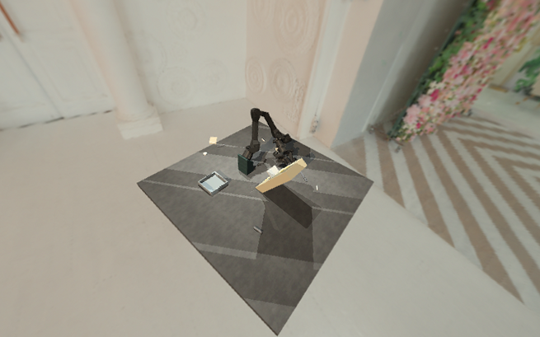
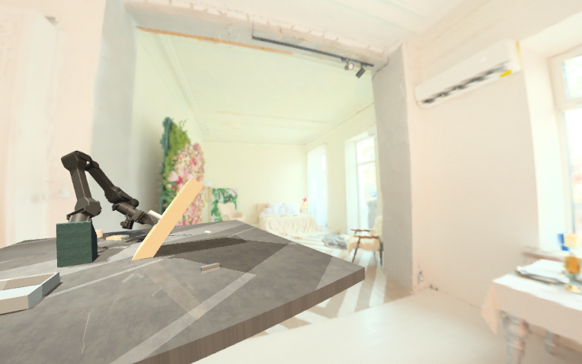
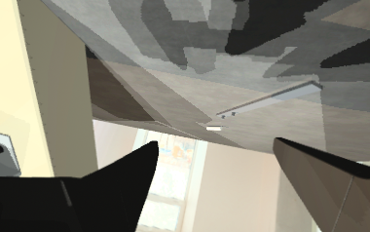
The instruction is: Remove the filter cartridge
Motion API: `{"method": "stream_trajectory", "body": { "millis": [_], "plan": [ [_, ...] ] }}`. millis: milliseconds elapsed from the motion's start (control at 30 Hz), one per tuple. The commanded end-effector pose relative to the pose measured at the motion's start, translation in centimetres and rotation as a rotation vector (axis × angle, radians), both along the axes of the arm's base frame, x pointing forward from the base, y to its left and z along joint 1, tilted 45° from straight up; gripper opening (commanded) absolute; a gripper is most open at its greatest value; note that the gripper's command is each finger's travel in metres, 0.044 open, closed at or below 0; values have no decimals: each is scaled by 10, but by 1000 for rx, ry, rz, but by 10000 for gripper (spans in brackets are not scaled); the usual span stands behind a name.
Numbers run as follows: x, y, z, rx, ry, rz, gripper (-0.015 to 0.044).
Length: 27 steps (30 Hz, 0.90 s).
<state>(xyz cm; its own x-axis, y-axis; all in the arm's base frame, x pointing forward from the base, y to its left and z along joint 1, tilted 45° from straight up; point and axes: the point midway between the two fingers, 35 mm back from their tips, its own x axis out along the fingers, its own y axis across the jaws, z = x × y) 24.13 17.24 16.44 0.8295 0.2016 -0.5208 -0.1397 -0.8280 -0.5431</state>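
Pale plaster walls and a flower wall surround the dark table point(image 1: 234, 217) point(image 2: 274, 292) point(image 3: 161, 93). Top view: whole tray point(image 1: 204, 189) point(image 2: 14, 304) in frame, pale interior visible; exterior crops it at the left edge. Panel point(image 1: 283, 177) point(image 2: 171, 218) point(image 3: 63, 97) leans at a slant; exterior gives its edge, wrist a strip of its face at left with a grey fitting point(image 3: 9, 158) partly cut off. Wrist also resolves a thin bar point(image 3: 273, 98) on the table, two dark dots near one end. Green block point(image 1: 245, 164) point(image 2: 75, 244) stands between tray and panel in top view.

Cartridge: not identifiable with certainty. A white part point(image 1: 273, 171) point(image 2: 155, 214) shows at the panel's robot side; cannot tell whether it is the cartridge, or whether that is seated.

Gripper point(image 1: 286, 158) point(image 2: 155, 221) point(image 3: 214, 144): fingers spread wide, nothing between them, beside the panel; contact with it cannot be determined.
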Motion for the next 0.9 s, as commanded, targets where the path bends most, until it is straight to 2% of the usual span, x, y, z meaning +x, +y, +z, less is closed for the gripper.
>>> {"method": "stream_trajectory", "body": {
  "millis": [0,233,367,633,867],
  "plan": [
    [1,0,0,4,2,-3,374],
    [24,-21,-1,164,75,-132,190],
    [49,-50,7,382,112,-314,88],
    [92,-134,29,899,125,-704,88],
    [105,-218,49,1335,75,-972,88]
  ]
}}
